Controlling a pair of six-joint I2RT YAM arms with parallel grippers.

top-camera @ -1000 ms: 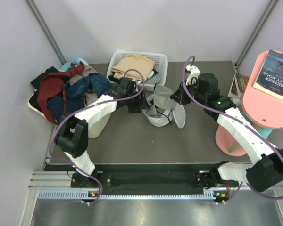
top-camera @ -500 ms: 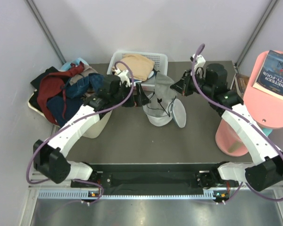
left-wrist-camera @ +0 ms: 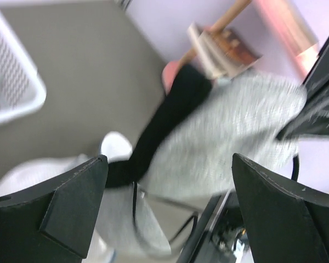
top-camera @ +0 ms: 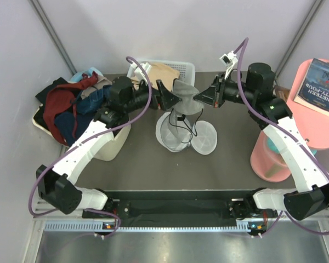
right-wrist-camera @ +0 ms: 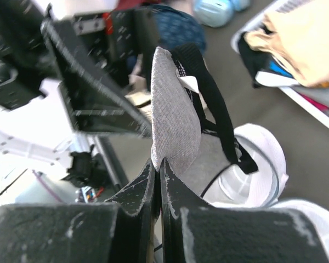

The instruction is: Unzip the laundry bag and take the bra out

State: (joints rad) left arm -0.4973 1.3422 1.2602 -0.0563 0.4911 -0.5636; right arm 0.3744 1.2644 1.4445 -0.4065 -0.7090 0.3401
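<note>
My right gripper (top-camera: 202,99) (right-wrist-camera: 158,164) is shut on the edge of the grey bra (top-camera: 186,94) (right-wrist-camera: 175,118) and holds it in the air above the table. The bra's black strap (right-wrist-camera: 216,115) and thin cords hang down toward the laundry bag (top-camera: 172,131) (right-wrist-camera: 260,159). The bag lies open on the table below, its round lid (top-camera: 206,138) flopped to the right. My left gripper (top-camera: 169,97) (left-wrist-camera: 170,192) is open just left of the bra (left-wrist-camera: 230,137), its fingers (left-wrist-camera: 71,203) spread wide and not gripping it.
A white slotted basket (top-camera: 185,68) with a tan garment (top-camera: 160,74) stands behind the bra. A cream tub (top-camera: 111,149) heaped with dark red and blue clothes (top-camera: 71,104) is at the left. A pink stool (top-camera: 274,164) with a book (top-camera: 323,82) is at the right.
The left gripper has opened and swung upward. The right gripper has risen and lifted the bra clear of the bag, which has settled open on the table.
</note>
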